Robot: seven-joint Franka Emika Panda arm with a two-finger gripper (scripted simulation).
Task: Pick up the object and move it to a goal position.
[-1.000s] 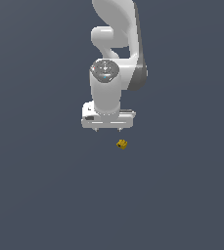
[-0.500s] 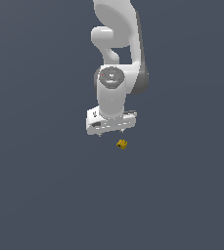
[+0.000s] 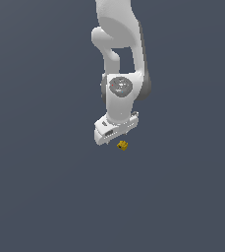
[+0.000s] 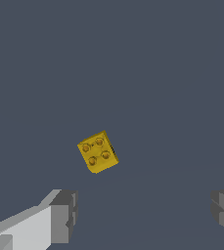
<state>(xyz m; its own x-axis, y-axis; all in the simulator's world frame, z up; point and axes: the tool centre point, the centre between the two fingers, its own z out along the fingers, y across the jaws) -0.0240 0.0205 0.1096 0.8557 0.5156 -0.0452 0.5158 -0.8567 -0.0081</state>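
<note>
The object (image 3: 123,145) is a tiny yellow-gold block with small round studs on top, lying on the dark grey floor. In the exterior view it sits just below my white gripper (image 3: 115,132), slightly toward that view's right. In the wrist view the object (image 4: 98,152) lies ahead of my gripper (image 4: 145,212), apart from both grey fingertips (image 4: 64,215), nearer one of them. The jaws stand wide apart and hold nothing. The fingertips show just below the hand in the exterior view.
The plain dark grey floor (image 3: 45,197) fills both views. The white arm (image 3: 121,64) rises above the gripper toward the top of the exterior view. No other object shows.
The arm has lowered and turned, bringing the gripper closer to the object. The object has not moved.
</note>
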